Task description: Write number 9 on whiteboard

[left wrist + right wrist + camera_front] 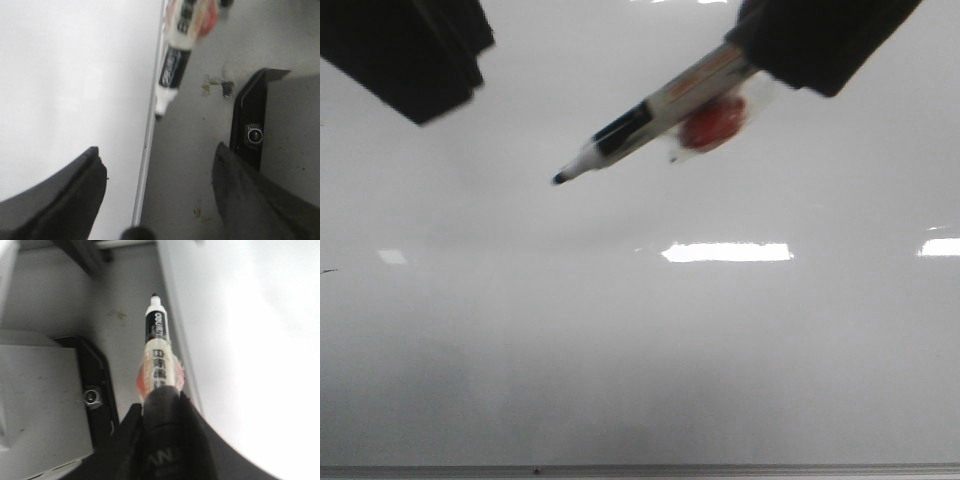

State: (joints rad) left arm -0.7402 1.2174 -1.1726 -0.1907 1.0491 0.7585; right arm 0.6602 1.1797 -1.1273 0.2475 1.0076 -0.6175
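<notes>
The whiteboard fills the front view, glossy pale grey with bright reflections. No number 9 shows on it in any view. My right gripper, at the upper right, is shut on a white marker with a black band and a red patch. The marker's dark tip points down-left over the middle of the board; I cannot tell whether it touches. In the right wrist view the marker sticks out of the shut right gripper beside the whiteboard. My left gripper hangs at the upper left. It stands open and empty over the whiteboard's edge, with the marker beyond it.
A thin grey frame strip runs along the board's near edge. A tiny dark dash marks the far left. Beside the board lies a grey stained surface with a black bracket and a round metal fitting, also the fitting.
</notes>
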